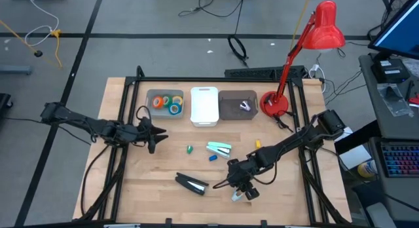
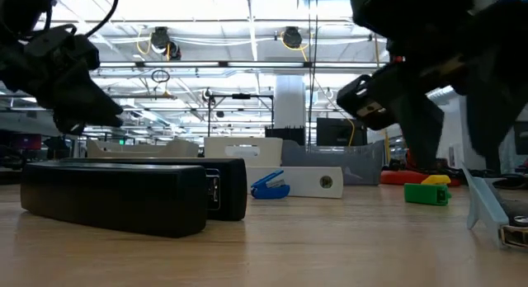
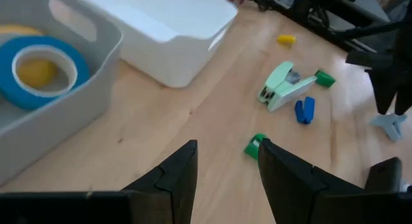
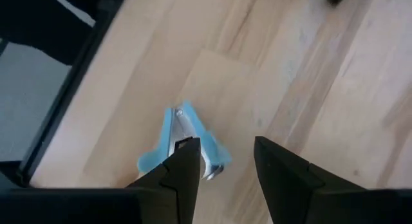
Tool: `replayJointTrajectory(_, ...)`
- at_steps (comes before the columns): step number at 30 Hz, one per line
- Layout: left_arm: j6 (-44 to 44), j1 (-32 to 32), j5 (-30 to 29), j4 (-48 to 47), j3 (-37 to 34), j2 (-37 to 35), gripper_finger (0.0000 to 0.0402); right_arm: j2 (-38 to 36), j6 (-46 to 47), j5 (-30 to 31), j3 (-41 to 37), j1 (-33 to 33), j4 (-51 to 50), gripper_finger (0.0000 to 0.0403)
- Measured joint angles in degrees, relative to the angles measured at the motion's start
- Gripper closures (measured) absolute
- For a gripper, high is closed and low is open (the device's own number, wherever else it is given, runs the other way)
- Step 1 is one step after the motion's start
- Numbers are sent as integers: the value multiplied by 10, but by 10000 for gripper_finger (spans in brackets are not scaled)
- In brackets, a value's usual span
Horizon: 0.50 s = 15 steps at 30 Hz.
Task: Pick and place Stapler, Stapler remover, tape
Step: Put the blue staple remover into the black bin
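Right gripper (image 1: 243, 192) poised over the light blue staple remover (image 1: 236, 196), lower centre-right of the high view.

Its fingers are seen parted, with nothing held. The left gripper (image 1: 160, 134), fingers also spread and empty, is held left of centre. The tape rolls (image 1: 167, 102) are seen in the grey bin (image 1: 149, 97) at upper centre; the black stapler (image 1: 192, 183) and mint stapler (image 1: 220, 148) are left lying on the table (image 1: 137, 182).

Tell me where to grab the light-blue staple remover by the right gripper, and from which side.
Grip the light-blue staple remover across its narrow middle, coming straight down from above. It lies flat on the table with its wings flaring outward, so the waist probably fits best. The right gripper hovers over it, jaws open.
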Motion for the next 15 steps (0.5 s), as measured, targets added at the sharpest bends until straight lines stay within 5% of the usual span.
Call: replayJointTrajectory(15, -12, 0, 24, 1, -5, 0, 238, 1, 12, 0, -1, 0, 22, 261)
